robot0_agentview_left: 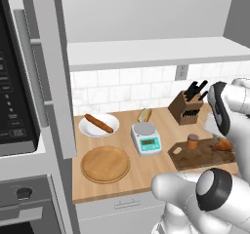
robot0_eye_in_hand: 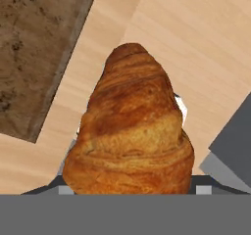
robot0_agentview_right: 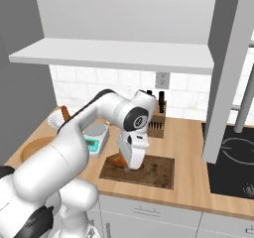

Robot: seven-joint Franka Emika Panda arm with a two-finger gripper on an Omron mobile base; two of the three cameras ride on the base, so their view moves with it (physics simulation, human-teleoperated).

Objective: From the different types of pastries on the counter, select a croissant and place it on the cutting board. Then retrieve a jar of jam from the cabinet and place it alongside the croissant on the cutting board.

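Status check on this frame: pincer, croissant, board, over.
Pincer shut on croissant, low at the cutting board. Jam jar already on the board. Knife block close behind, nothing blocking.

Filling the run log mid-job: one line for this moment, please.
gripper: shut on croissant | position: low over cutting board | jar of jam: on board | release: not yet

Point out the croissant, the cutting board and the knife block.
croissant (robot0_eye_in_hand: 130, 136): hand view, middle of its ridged crust.
cutting board (robot0_agentview_right: 158, 171): right base view, bare right part of its top.
knife block (robot0_agentview_left: 185, 109): left base view, front face of the wooden block.
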